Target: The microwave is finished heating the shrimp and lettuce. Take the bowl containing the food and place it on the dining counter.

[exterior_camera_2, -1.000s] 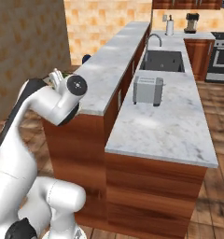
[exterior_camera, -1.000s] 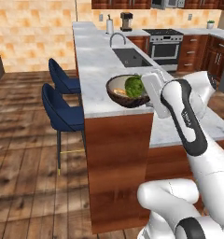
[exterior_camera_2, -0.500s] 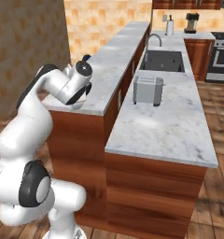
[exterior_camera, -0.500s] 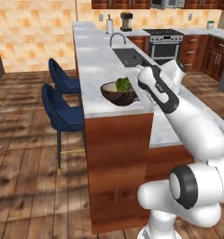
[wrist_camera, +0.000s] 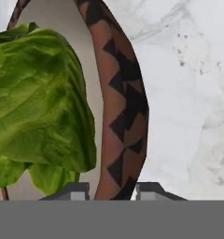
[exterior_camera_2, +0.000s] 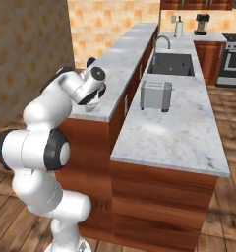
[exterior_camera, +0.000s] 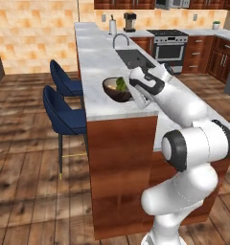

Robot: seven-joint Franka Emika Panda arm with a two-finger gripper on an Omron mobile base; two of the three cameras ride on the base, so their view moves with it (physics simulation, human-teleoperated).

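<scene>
The dark brown bowl (exterior_camera: 115,90) sits low over the dining counter (exterior_camera: 98,61), near its front end. In the hand view the patterned rim of the bowl (wrist_camera: 119,98) runs between my two fingertips. My gripper (wrist_camera: 111,189) is shut on that rim, one finger inside and one outside. The lettuce (wrist_camera: 39,98) fills the bowl's right side, and the lettuce (exterior_camera: 120,83) also pokes above the rim. The shrimp is hidden. The gripper (exterior_camera: 132,97) reaches the bowl from its right. The microwave (exterior_camera: 170,3) is cut off at the top edge, above the stove.
Two dark blue stools (exterior_camera: 68,119) stand along the counter's left side. Behind the bowl are the sink (exterior_camera: 134,58) and its faucet. A toaster (exterior_camera_2: 156,95) stands on the lower marble top to the right. The stove (exterior_camera: 170,44) is at the back.
The arm has carried the bowl a little leftward over the dining counter, toward the stool side. The grip on the rim has held.
</scene>
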